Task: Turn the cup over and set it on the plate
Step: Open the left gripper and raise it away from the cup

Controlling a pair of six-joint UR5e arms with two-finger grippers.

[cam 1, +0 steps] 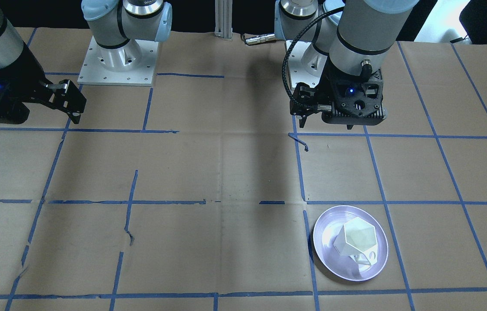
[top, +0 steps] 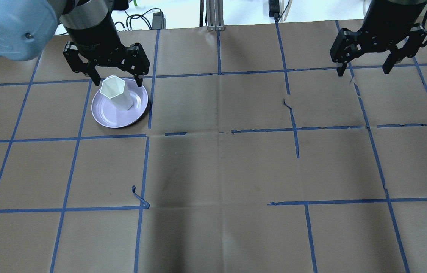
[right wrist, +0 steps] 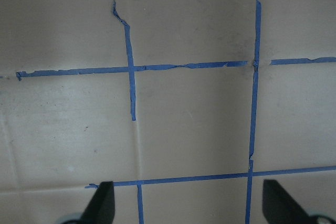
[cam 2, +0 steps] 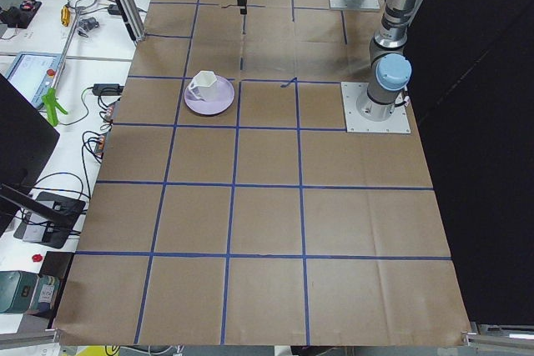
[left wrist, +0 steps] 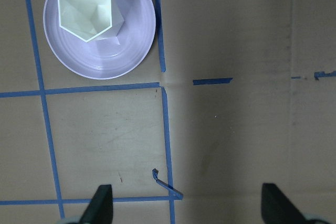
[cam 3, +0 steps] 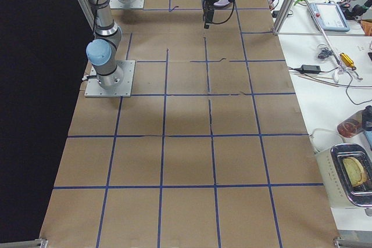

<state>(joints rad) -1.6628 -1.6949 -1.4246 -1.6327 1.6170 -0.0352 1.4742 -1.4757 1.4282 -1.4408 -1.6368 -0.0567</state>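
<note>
The white faceted cup stands upright, mouth up, on the pale lavender plate. Its handle points away from the robot. Both show in the overhead view, cup on plate, and in the left wrist view, cup on plate. My left gripper is open and empty. It hangs high above the table, nearer the robot than the plate, and touches nothing. Its fingertips frame bare paper. My right gripper is open and empty, high over the other side of the table.
Brown paper with a blue tape grid covers the table. A loose curl of tape sticks up near the robot side of the plate. The two arm bases stand at the robot's edge. A bench with tools and cables runs along the table's side opposite the robot.
</note>
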